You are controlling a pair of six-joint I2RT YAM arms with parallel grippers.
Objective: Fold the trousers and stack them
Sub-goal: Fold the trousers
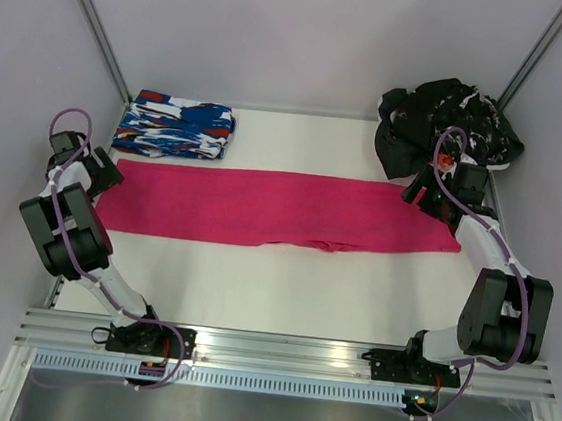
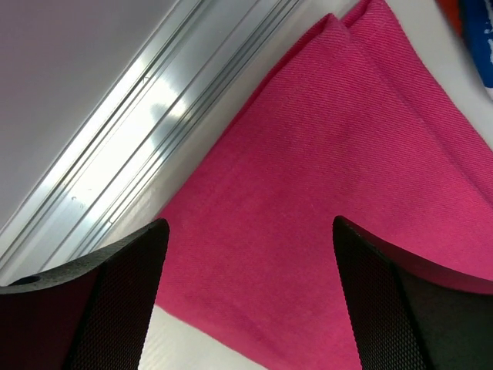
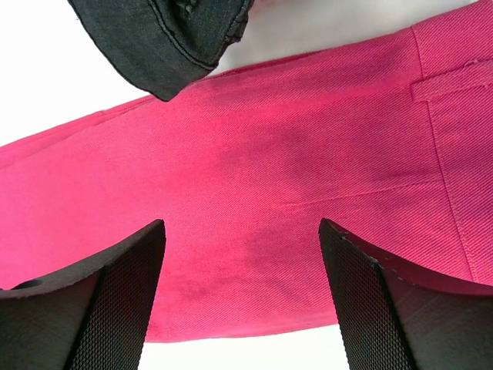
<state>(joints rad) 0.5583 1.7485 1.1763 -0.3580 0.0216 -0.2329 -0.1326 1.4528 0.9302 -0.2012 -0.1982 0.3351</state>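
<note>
Top external: the trousers (image 1: pixel 281 211) lie flat across the middle of the surface (image 1: pixel 281 301) as one long band. The long axis runs left to right. The waist end looks to be at the right, with the leg ends pointing left. Left wrist view shows two layered edges at the leg end, so you can take the legs as lying one upon the other.

Left hand (image 2: pixel 248 225): fingers apart, nothing between them, over the leg-end corner, close to the metal rail (image 2: pixel 131 131). Right hand (image 3: pixel 240 223): fingers apart, empty, over the waist region, where a seam and a strap-like tab show. The right hand is clear of the cloth; whether the left hand touches it, you cannot tell from these views.

Step, as judged: the lengthwise fold is done and the crosswise fold is not yet begun. The next move calls for you to pinch both layers at one end and carry them over toward the other end, keeping the edges aligned.

Note: the black clothes (image 1: pixel 446 122) overlap the band's far right corner. The patterned garment (image 1: pixel 174 127) sits folded just beyond the left end, likely the place to stack.
</note>
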